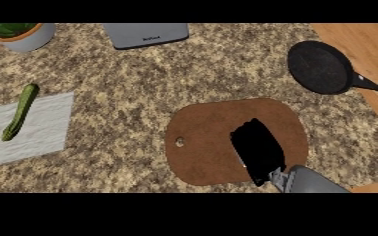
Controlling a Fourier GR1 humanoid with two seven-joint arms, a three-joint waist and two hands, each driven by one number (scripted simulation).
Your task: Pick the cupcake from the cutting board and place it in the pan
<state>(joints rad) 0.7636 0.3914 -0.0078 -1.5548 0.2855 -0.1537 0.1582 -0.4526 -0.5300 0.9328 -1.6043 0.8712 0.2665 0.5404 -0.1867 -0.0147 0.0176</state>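
**Right hand over cutting board; cupcake not visible**

Grey forearm (314, 181) enters at the lower right edge and ends in the black right hand (258, 147), which lies over the right half of the brown cutting board (203, 140). Seen from above, the hand is 1 dark mass; whether its fingers are curled or straight cannot be told. The cupcake shows nowhere on the exposed board surface; if it is on the board, it is hidden beneath the hand, and this cannot be confirmed.

The black pan (320, 66) sits up and to the right of the hand, well apart, its handle pointing toward the right edge. Its interior shows nothing inside.

Far to the left of the hand, a green cucumber (20, 111) rests across the edge of a grey cloth (40, 130). Beyond the hand, at the far edge, stand a grey appliance (145, 34) and, at the far left corner, a potted plant (26, 34). The left hand is out of view.
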